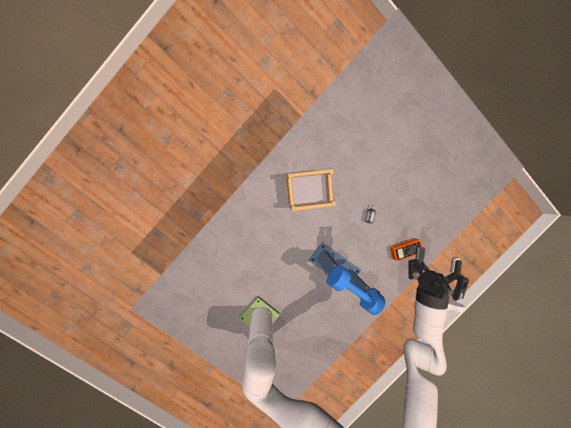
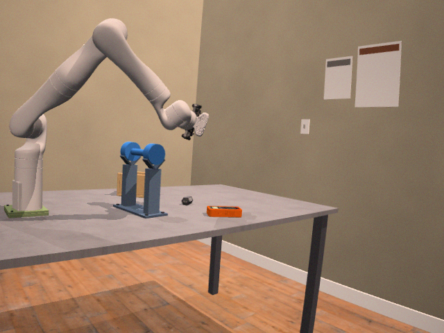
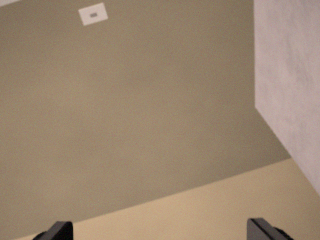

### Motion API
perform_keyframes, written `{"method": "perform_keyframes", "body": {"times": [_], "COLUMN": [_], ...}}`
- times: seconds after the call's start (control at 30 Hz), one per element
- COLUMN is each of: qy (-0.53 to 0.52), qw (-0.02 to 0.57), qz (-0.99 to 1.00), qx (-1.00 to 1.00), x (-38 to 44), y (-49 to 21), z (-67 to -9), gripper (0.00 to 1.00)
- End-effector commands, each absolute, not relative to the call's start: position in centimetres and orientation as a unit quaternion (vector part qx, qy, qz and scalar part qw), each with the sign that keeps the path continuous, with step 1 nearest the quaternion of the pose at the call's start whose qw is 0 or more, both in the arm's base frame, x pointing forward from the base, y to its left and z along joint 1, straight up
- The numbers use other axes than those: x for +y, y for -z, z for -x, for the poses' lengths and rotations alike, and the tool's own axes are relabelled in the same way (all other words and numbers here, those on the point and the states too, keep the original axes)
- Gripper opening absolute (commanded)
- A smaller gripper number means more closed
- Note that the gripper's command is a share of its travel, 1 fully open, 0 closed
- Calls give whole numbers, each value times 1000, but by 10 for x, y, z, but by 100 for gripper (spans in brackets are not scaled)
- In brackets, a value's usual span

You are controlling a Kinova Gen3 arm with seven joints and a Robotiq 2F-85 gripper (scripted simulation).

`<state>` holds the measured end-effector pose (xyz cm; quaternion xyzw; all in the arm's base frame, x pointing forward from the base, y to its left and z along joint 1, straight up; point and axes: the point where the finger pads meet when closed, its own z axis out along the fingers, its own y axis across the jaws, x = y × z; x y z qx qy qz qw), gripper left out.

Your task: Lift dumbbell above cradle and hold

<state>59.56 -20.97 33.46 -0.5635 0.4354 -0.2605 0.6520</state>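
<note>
A blue dumbbell [image 1: 355, 287] [image 2: 142, 152] lies across the two V-shaped tops of a tall blue-grey cradle [image 1: 322, 255] [image 2: 152, 189] on the grey table [image 1: 392, 138] [image 2: 89, 229]. My gripper [image 1: 438, 263] [image 2: 199, 123] is open and empty. It hangs in the air to the right of the dumbbell and a little higher, well apart from it, above the table. It points at the wall. In the wrist view only the two fingertips show, at the bottom corners, with my gripper [image 3: 161, 232] facing bare wall; the dumbbell is out of that view.
An orange multimeter [image 1: 405, 250] [image 2: 223, 211] lies near the table edge below the gripper. A small dark grey object [image 1: 370, 215] [image 2: 186, 200] lies beside it. A wooden frame box [image 1: 312, 174] [image 2: 120, 182] stands behind the cradle. The arm's green base plate [image 1: 251, 310] [image 2: 25, 211] sits at the left.
</note>
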Motion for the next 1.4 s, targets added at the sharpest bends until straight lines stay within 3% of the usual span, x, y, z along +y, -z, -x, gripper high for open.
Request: {"method": "perform_keyframes", "body": {"times": [0.0, 0.83, 1.37], "qy": [261, 259, 235], "qw": [652, 648, 592], "qz": [564, 567, 598], "qx": [435, 439, 486], "x": [-210, -209, -203], "y": [-336, -335, -332], "z": [-596, -594, -569], "gripper": [100, 100, 100]}}
